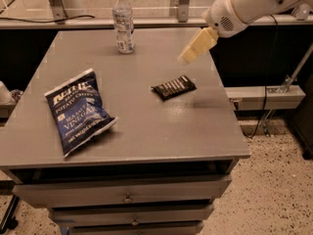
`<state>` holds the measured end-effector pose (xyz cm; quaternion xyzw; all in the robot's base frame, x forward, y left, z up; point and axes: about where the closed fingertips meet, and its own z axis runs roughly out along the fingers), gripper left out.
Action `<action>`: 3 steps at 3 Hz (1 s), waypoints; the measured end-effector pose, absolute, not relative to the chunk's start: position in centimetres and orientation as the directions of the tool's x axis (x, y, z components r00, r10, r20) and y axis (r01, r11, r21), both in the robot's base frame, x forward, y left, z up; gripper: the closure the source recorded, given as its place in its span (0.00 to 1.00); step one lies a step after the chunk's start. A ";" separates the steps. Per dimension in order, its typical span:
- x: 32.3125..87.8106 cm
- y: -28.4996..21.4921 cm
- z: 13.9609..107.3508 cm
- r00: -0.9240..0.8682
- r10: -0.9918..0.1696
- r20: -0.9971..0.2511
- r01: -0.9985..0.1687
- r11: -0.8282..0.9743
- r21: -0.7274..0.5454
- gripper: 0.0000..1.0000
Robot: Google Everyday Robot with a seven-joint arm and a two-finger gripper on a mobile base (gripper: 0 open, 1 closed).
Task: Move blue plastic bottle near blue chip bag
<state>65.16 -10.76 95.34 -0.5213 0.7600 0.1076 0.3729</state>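
Note:
The blue plastic bottle (123,21), clear with a white cap and a white-and-blue label, stands upright near the far edge of the grey table (146,131). The blue chip bag (78,110) lies flat at the front left of the table, white lettering facing up. My gripper (188,54) hangs above the right part of the table, to the right of the bottle and well apart from it, on a white arm coming from the upper right. It holds nothing that I can see.
A small black snack wrapper (173,87) lies right of the table's middle, below the gripper. The table has drawers in front. A rail with metal posts (183,4) runs behind the far edge. A speckled floor lies to the right.

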 end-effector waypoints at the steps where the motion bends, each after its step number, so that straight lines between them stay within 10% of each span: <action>1: 67.9 -8.2 92.9 -0.169 -0.649 -0.742 -0.867 0.456 -0.202 0.00; 3: 76.7 -0.7 92.4 -0.121 -0.444 -0.888 -0.848 0.511 -0.140 0.00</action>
